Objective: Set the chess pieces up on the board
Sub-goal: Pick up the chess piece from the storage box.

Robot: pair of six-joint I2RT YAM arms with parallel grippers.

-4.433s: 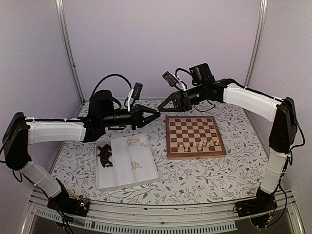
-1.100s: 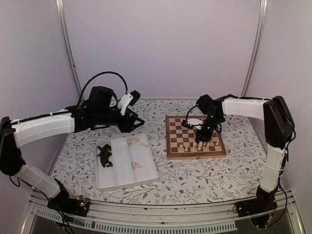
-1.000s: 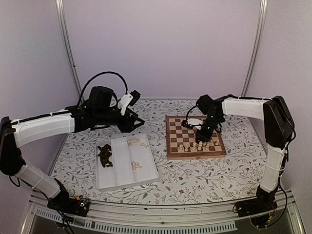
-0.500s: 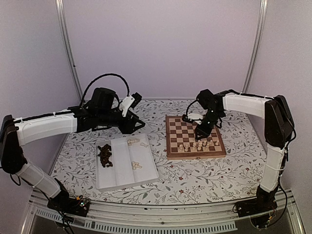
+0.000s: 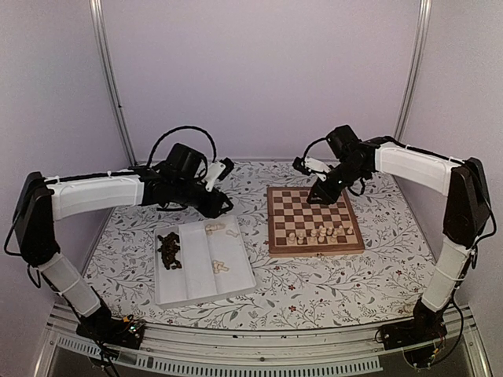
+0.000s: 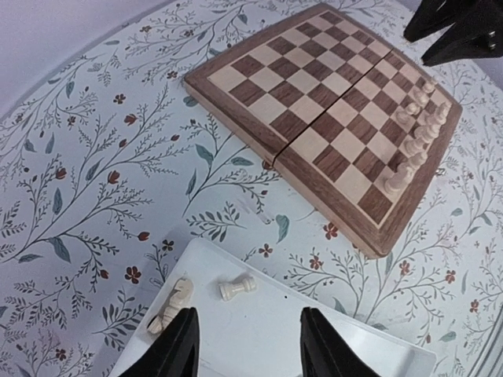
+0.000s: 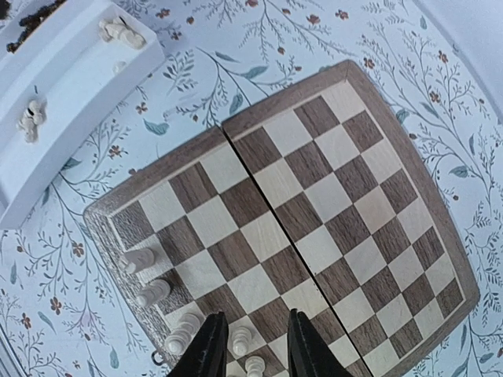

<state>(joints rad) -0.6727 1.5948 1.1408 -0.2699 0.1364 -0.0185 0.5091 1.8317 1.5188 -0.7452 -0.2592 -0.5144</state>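
Nearest, on the floral surface (image 5: 314,290), the white tray (image 5: 236,287) holds dark pieces (image 5: 168,250) heaped in its left compartment, too small to tell apart. A few cream pieces (image 5: 220,267) lie on their sides further right in it. Beside the tray, the board (image 5: 302,206) carries standing pieces (image 5: 318,233), all cream, along its near rows. Farther back, the left tool (image 5: 222,206) hangs over the tray's far end, fingers spread and empty, with cream pieces just below. The right tool (image 5: 317,194) hangs above the board's middle, released, nothing between its fingers. In its wrist view those fingers cut off some standing pieces.
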